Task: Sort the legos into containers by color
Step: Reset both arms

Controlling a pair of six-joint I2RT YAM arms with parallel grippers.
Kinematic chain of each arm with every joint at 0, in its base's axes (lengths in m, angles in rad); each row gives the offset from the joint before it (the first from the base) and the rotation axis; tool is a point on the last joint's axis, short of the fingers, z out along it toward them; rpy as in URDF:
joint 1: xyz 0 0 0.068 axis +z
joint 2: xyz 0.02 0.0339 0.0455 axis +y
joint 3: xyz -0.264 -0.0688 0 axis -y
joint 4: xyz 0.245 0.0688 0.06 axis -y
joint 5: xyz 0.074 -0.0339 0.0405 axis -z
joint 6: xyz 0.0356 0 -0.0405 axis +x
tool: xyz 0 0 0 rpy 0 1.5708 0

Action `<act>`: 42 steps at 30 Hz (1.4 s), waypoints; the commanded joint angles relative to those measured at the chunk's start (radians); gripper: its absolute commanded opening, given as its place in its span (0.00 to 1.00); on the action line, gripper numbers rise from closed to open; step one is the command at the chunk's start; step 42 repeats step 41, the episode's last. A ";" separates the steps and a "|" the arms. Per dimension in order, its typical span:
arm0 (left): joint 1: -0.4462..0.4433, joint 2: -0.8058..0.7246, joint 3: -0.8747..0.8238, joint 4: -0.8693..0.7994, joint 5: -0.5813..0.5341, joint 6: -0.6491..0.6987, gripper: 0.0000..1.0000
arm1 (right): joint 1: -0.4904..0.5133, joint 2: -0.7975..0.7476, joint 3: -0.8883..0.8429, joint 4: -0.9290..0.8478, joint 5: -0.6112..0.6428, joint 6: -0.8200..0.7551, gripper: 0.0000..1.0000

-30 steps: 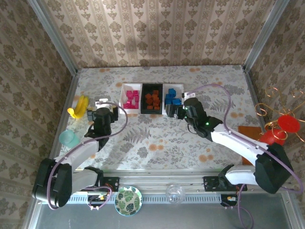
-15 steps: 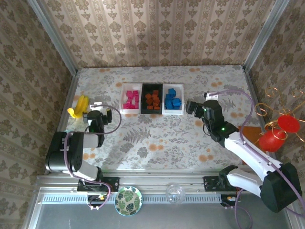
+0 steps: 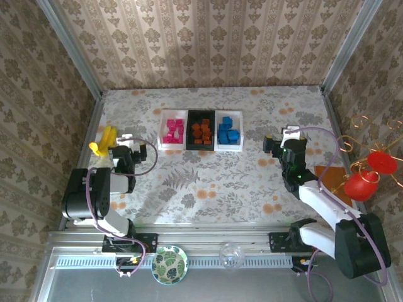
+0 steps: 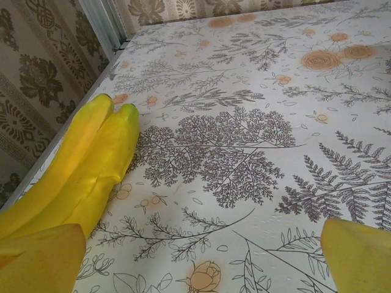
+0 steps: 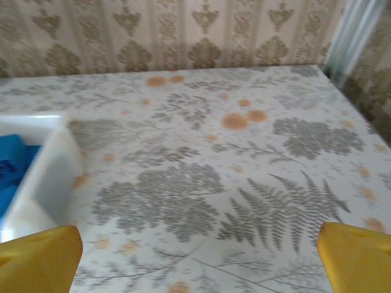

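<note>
"Where are the bricks?"

"In the three trays lined up side by side at the far middle of the table. The magenta legos sit in the left white tray, the orange-brown legos in the black tray, and the blue legos in the right white tray."

"And the claws?"

"Both spread wide, nothing between the fingers. The left gripper hangs low just beside the banana. The right gripper sits to the right of the blue tray, apart from it."
</note>
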 commanded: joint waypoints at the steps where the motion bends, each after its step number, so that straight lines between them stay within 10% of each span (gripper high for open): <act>1: -0.007 -0.004 0.013 0.033 -0.017 -0.016 1.00 | -0.071 0.058 -0.020 0.155 -0.056 -0.038 1.00; 10: -0.010 -0.002 0.013 0.033 -0.019 -0.013 1.00 | -0.133 0.451 -0.071 0.558 -0.184 -0.039 1.00; 42: -0.016 -0.001 0.016 0.031 -0.024 -0.006 1.00 | -0.138 0.435 -0.035 0.463 -0.214 -0.043 1.00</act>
